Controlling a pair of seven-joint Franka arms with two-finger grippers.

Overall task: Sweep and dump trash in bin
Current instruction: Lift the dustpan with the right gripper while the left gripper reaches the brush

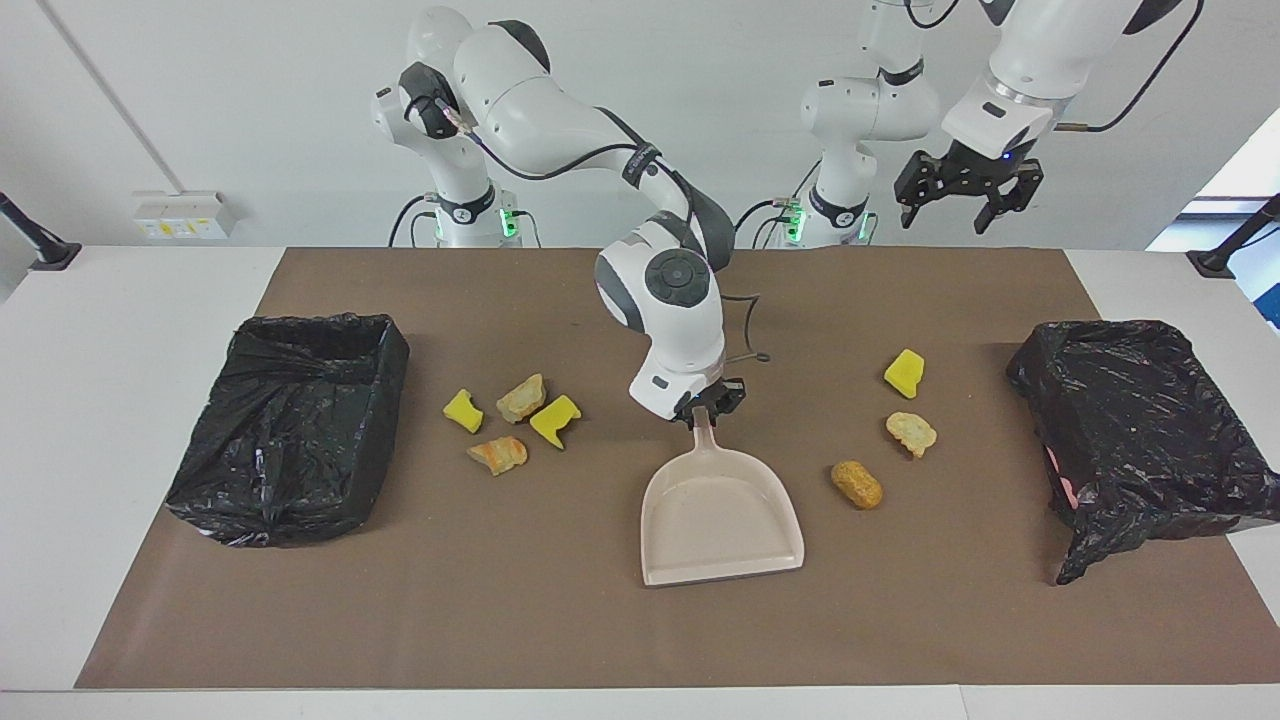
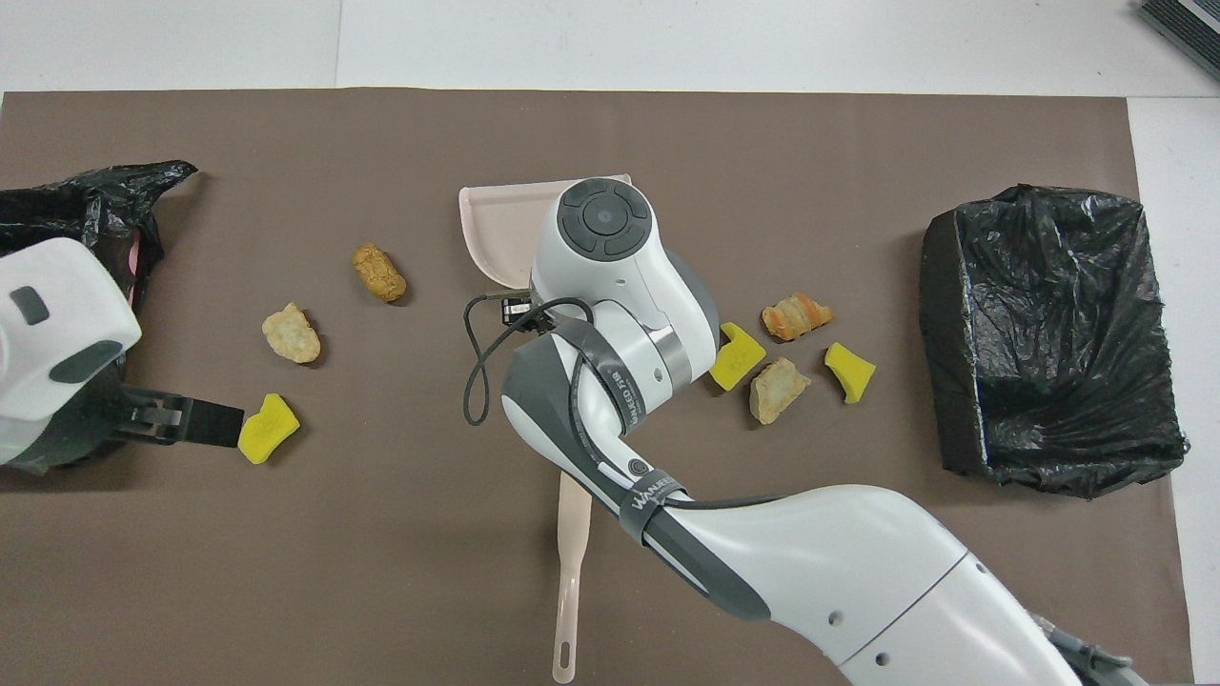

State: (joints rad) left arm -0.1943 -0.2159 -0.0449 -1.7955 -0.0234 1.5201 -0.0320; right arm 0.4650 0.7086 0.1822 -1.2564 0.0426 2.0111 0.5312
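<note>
The right gripper (image 1: 712, 408) pinches the dustpan (image 1: 722, 515) handle at twelve o'clock (mouth at six), ready to scoop trash (image 1: 510, 420); the left gripper (image 1: 966, 195) moves aloft, fingers spread.

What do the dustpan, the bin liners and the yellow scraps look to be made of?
Dustpan: probably moulded plastic, pale beige, smooth with a soft sheen. Bin liners: thin black plastic film, crinkled and glossy at the folds. Yellow scraps: likely sponge or foam, matte, bright, with cut edges.
</note>
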